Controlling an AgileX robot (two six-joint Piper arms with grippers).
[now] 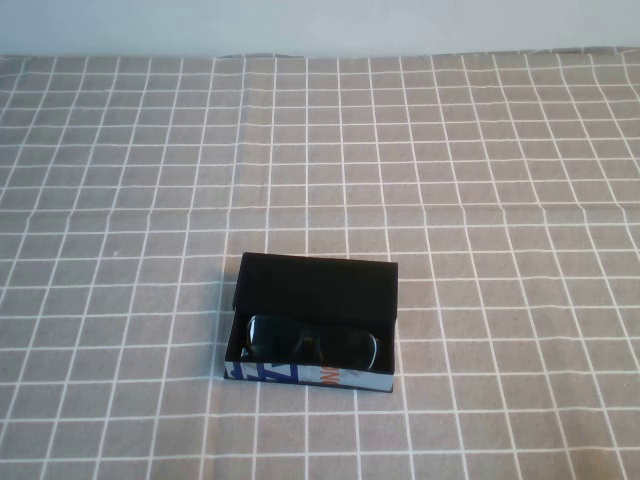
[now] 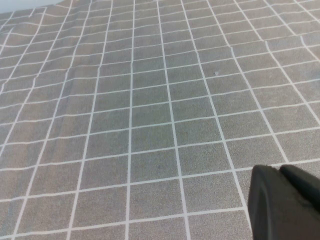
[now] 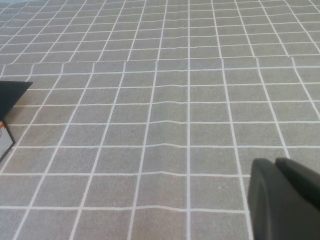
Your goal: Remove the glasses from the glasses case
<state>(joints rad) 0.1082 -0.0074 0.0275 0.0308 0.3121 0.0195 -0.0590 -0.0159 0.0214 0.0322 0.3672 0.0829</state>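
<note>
The glasses case [image 1: 318, 285] lies open on the checked cloth near the table's front middle, its black lid raised toward the far side. Its blue-and-white printed side with an orange mark [image 1: 300, 376] faces me. The black glasses [image 1: 312, 343] lie inside it, lenses up. Neither arm shows in the high view. My left gripper [image 2: 279, 171] is shut and empty above bare cloth, with no task object in its view. My right gripper [image 3: 275, 163] is shut and empty; a corner of the case [image 3: 11, 92] shows at the edge of its view, well away from the fingers.
A grey tablecloth with a white grid [image 1: 450, 180] covers the whole table. The cloth's far edge meets a pale wall [image 1: 320, 25] at the back.
</note>
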